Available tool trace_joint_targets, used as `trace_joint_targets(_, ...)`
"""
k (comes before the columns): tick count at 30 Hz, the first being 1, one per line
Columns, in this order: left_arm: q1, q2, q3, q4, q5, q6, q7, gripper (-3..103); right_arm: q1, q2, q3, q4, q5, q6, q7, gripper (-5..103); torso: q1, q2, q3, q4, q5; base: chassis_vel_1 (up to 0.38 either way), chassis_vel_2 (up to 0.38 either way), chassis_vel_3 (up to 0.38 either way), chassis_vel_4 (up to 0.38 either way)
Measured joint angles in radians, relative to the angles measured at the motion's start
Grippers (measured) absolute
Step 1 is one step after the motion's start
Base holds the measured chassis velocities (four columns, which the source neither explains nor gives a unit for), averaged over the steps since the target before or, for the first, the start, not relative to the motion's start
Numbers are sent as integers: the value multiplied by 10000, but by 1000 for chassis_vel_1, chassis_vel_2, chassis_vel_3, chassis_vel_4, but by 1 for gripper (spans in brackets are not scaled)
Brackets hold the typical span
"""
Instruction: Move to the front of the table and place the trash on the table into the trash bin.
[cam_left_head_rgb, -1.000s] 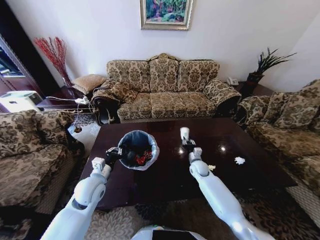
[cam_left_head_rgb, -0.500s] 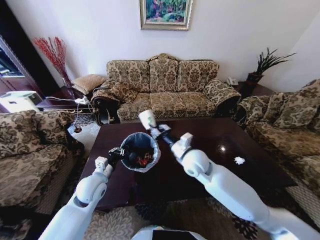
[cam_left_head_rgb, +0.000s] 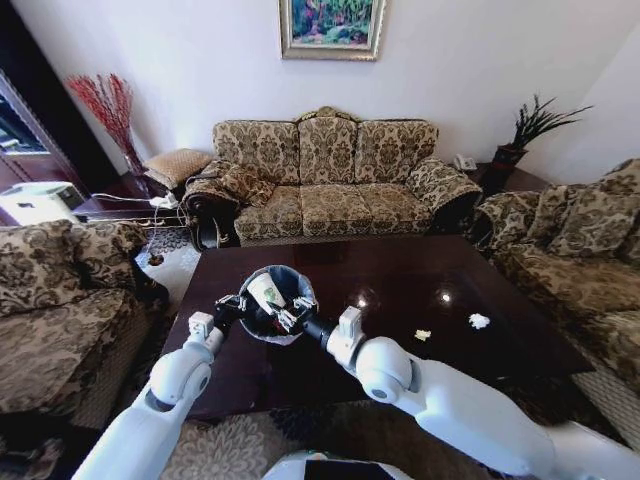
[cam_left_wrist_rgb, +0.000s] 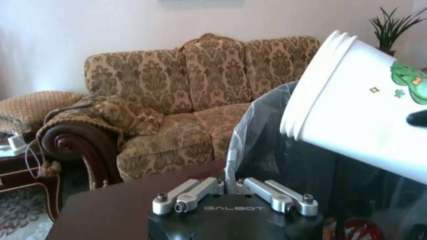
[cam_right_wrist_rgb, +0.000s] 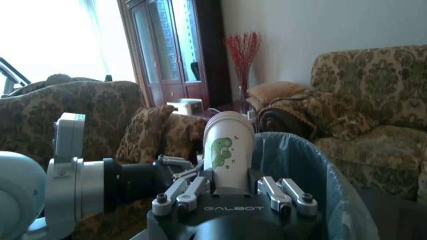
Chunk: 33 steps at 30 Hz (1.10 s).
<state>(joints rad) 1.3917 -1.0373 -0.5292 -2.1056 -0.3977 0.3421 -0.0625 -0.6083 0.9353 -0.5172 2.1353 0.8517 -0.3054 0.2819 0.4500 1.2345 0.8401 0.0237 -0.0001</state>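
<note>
Head view: the white paper cup (cam_left_head_rgb: 265, 290) hangs tilted over the mouth of the trash bin (cam_left_head_rgb: 300, 288), which stands on the near left part of the table (cam_left_head_rgb: 470, 275). The right gripper (cam_left_head_rgb: 291, 314) has its fingers closed on the cup's base. The left gripper (cam_left_head_rgb: 230, 308) pinches the bin's left rim. Inside the bin something red is partly in sight. Two paper scraps (cam_left_head_rgb: 480, 321) lie to the right on the table.
</note>
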Motion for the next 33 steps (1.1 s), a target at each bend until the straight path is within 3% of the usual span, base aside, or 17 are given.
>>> trace_joint_targets(12,13,-37,-38,-12,4,-12,-13,3,50,-116,83,45,9,-79,52,28,0,0,0,-2,0,0,0,0,0)
trace_joint_targets(18,12,-48,-63,-87,7,-18,-29,3,-7,-122,162,42,8,-121,41,42,0,0,0,-3,1,0,0,0,0)
trace_joint_targets(19,21,-58,-75,-95,7,-20,-32,3,-7,-113,183,35,12,-127,41,52,0,0,0,-3,0,0,0,0,0)
trace_joint_targets(21,28,-66,-83,-97,8,-20,-35,3,-7,-100,197,20,12,-130,40,52,0,0,0,-2,0,0,0,0,0)
trace_joint_targets(28,40,-70,-124,-139,11,-22,-43,3,-20,-11,240,-66,-51,-113,23,85,0,0,0,-2,0,0,0,0,0)
trace_joint_targets(30,39,-70,-125,-139,11,-22,-44,3,-31,16,255,-52,-80,-57,24,85,1,0,0,-2,0,0,0,0,0)
trace_joint_targets(32,37,-94,-128,-139,11,-22,-46,3,-49,49,324,97,-217,111,48,95,1,0,0,-2,1,0,0,0,0)
trace_joint_targets(33,37,-94,-128,-139,11,-22,-46,3,-49,49,324,97,-217,111,48,95,1,0,0,-2,1,0,0,0,0)
